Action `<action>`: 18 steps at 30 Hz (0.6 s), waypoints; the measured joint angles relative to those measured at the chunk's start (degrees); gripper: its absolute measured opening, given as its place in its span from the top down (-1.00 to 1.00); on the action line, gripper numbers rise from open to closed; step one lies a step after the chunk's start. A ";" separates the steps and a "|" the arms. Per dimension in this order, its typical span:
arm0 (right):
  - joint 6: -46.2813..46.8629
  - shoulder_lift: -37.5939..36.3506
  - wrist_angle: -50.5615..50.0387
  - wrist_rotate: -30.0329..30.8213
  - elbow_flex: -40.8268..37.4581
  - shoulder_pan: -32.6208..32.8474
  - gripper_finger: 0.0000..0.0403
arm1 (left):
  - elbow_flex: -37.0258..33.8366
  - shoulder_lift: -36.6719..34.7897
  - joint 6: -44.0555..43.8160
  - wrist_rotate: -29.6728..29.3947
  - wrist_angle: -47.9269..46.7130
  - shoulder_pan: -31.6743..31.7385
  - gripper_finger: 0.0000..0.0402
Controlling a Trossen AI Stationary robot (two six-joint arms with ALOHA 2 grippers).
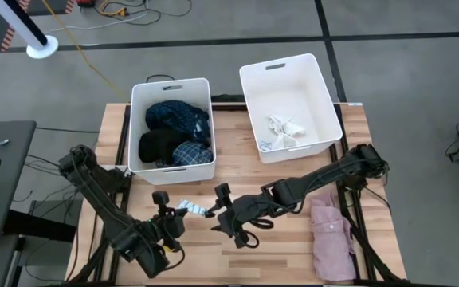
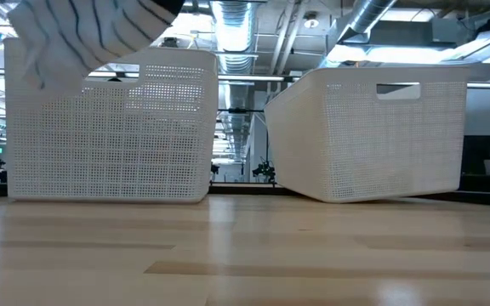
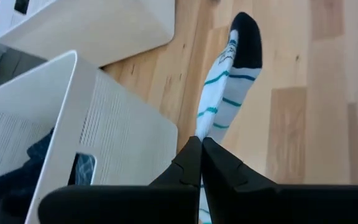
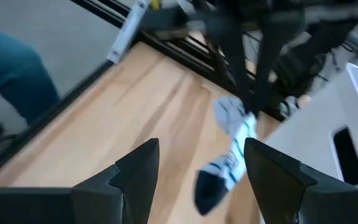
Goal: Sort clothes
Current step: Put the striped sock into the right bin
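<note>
My left gripper [image 1: 174, 209] is shut on a blue-white striped sock [image 1: 191, 209] with a dark toe [image 3: 244, 31], over the table's near middle. The sock also shows in the right wrist view [image 4: 229, 155] and at the top of the low view [image 2: 83, 34]. My right gripper [image 1: 217, 211] is open and empty just right of the sock, its fingers [image 4: 138, 171] pointing at it. A pale pink garment [image 1: 333, 231] lies flat on the table at the right. Dark, navy and plaid clothes [image 1: 174, 131] fill the left bin; white clothes [image 1: 284, 131] lie in the right bin. My left gripper pinches the sock's striped part [image 3: 204, 124] between its two shut fingers, away from the dark toe end. The sock hangs slack from the fingers, pale striped end lowest [image 4: 207, 186], clear of the table.
Two white plastic bins stand at the table's far side, the left one [image 1: 138, 104] and the right one [image 1: 325, 88]. Bare wood lies between the grippers and the bins and along the near edge. A person's blue trouser leg [image 4: 11, 68] shows beyond the table.
</note>
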 joint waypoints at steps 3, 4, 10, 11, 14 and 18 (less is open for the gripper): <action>0.01 0.00 1.45 0.67 -1.25 -0.70 -0.24 | 1.04 -0.03 2.94 -0.30 1.89 0.45 1.00; 0.13 0.00 1.68 0.72 -1.55 -0.91 -0.24 | 1.31 -0.03 3.73 -0.48 2.29 0.60 1.00; 0.63 0.00 1.85 3.59 -1.66 -1.79 -0.23 | 1.88 -0.03 6.82 -0.94 4.05 1.50 1.00; 0.65 0.00 1.85 3.94 -1.66 -1.79 -0.21 | 1.89 -0.03 7.17 -1.06 4.35 1.61 1.00; 1.04 0.00 1.75 4.69 -1.66 -1.91 -0.11 | 1.89 -0.03 8.53 -1.45 5.82 1.65 1.00; 2.72 0.66 0.47 4.67 -1.65 -2.64 0.14 | 1.89 -0.03 10.28 -2.28 7.48 1.67 1.00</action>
